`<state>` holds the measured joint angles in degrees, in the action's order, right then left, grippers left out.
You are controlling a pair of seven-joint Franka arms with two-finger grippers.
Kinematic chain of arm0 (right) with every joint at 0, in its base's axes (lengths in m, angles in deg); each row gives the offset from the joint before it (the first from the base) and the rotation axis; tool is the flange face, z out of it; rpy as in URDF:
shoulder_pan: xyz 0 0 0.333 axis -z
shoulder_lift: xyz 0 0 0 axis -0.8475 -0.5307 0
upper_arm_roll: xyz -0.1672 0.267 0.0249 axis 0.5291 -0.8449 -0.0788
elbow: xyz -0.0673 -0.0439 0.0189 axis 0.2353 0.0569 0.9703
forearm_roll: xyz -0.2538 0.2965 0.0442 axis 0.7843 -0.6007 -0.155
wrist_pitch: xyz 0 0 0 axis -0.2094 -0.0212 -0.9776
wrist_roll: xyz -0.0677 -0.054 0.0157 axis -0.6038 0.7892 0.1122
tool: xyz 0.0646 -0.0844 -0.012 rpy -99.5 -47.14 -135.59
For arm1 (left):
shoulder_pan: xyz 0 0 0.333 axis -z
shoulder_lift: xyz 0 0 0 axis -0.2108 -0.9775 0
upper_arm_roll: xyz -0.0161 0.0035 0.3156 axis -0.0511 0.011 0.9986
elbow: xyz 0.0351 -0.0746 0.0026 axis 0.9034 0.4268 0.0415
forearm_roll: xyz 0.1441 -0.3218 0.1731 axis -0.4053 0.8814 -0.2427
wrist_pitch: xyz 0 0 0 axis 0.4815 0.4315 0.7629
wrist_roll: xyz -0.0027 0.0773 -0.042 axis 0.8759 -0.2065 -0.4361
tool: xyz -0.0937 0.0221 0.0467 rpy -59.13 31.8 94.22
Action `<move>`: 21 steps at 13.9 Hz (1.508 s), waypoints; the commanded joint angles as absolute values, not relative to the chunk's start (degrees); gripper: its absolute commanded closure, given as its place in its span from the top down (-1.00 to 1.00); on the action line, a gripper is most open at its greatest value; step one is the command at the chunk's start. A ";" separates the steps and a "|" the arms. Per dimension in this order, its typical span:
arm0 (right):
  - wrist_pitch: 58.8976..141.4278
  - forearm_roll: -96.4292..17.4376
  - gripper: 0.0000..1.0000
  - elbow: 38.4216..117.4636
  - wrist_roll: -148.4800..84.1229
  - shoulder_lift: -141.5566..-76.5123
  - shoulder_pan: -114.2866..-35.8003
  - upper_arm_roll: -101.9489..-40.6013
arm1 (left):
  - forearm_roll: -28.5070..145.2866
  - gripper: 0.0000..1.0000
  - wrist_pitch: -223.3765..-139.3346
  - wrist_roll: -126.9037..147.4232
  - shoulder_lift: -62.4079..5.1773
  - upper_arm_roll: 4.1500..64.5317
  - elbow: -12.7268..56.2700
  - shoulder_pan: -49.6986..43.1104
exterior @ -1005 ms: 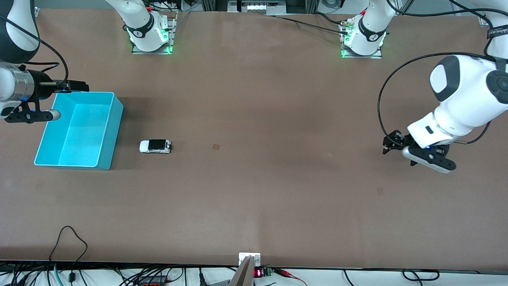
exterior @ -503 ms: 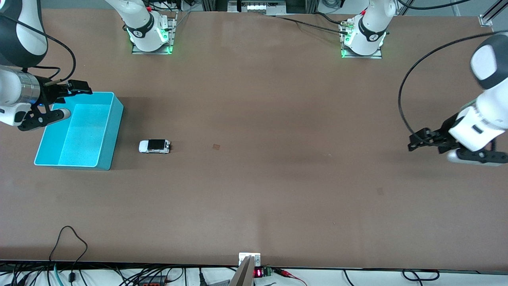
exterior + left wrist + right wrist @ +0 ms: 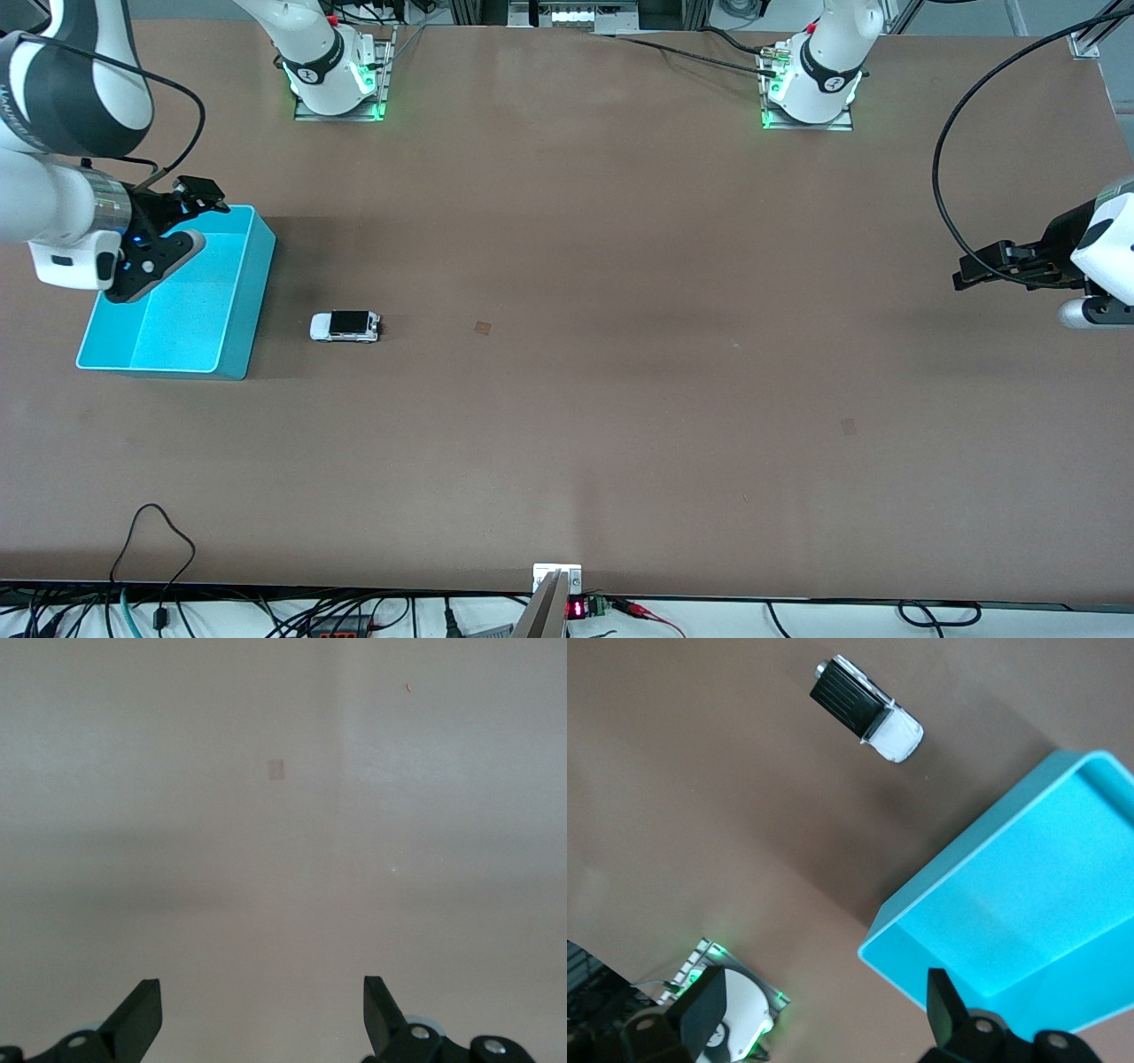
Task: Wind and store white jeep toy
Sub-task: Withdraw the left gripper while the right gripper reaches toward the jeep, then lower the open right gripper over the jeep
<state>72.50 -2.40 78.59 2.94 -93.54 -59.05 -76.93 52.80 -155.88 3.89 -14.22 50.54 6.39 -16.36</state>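
While untouched, white jeep toy (image 3: 345,326) sits.

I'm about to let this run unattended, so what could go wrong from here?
The right gripper, open, hangs over the turquoise bin; dropping carelessly toward the white jeep toy beside it could clip the bin's wall. The jeep is small and on wheels, so a poor pinch may roll it away. The left gripper, open, waits over bare table.

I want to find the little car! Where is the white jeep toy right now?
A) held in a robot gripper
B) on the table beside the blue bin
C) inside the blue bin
B: the white jeep toy sits on the bare table next to the turquoise bin, untouched by either gripper.
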 commanded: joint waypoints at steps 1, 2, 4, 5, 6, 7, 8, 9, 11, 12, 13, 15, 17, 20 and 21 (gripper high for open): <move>77.17 -1.77 1.00 83.68 9.61 -90.93 -59.61 -76.90 | 53.18 1.00 -155.77 4.60 -12.32 51.35 5.91 -15.86; 80.22 -1.77 1.00 85.86 11.90 -90.32 -59.62 -76.90 | 53.18 1.00 -156.30 4.60 -12.14 51.26 5.99 -15.95; 88.56 -1.77 1.00 93.58 17.34 -86.99 -58.74 -77.95 | 53.09 1.00 -157.44 4.69 -11.96 51.00 6.25 -15.95; 92.00 -1.34 1.00 96.49 19.89 -85.67 -56.30 -81.44 | 53.09 1.00 -157.53 4.69 -11.87 50.91 6.69 -15.95; 94.64 0.84 1.00 98.08 22.35 -85.31 -52.88 -87.39 | 53.00 1.00 -157.53 4.95 -11.87 50.91 6.87 -15.95; 96.50 2.61 1.00 98.71 23.25 -85.39 -49.02 -92.84 | 52.83 1.00 -157.53 5.91 -11.87 50.82 6.96 -15.95; 98.78 3.67 1.00 99.67 23.35 -85.39 -45.76 -97.33 | 52.13 1.00 -158.23 6.44 -11.87 50.73 7.14 -15.95; 101.41 3.85 1.00 101.25 23.43 -85.48 -44.51 -99.12 | 51.95 1.00 -158.32 6.27 -11.78 50.73 7.14 -16.03; 107.56 4.03 1.00 104.85 23.96 -85.66 -44.76 -99.49 | 52.03 1.00 -157.97 6.18 -11.78 50.82 6.44 -16.12; 110.11 4.12 1.00 105.91 24.14 -86.09 -44.76 -99.75 | 52.12 1.00 -157.88 6.44 -11.78 50.73 6.26 -16.04; 112.75 4.20 1.00 106.71 24.31 -86.97 -44.94 -99.75 | 52.12 1.00 -157.88 6.53 -11.70 50.82 6.17 -16.04; 116.62 4.38 1.00 106.89 25.88 -89.69 -45.03 -99.75 | 52.12 1.00 -157.88 6.45 -11.70 51.00 6.17 -16.04; 119.70 4.82 1.00 106.89 28.17 -92.76 -45.03 -99.75 | 52.12 1.00 -157.27 6.36 -11.61 50.65 6.43 -16.04; 124.36 9.99 1.00 106.89 29.76 -96.98 -44.85 -99.75 | 51.95 1.00 -156.21 5.65 -11.61 50.65 6.43 -16.04; 125.94 10.62 1.00 106.89 29.94 -98.56 -44.85 -99.75 | 51.95 1.00 -156.21 5.65 -11.61 50.56 6.43 -16.04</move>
<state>123.00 8.41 107.04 28.33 -95.77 -46.23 -98.54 52.75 -156.96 5.75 -12.50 50.62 6.08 -16.29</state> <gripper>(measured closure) 0.000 0.000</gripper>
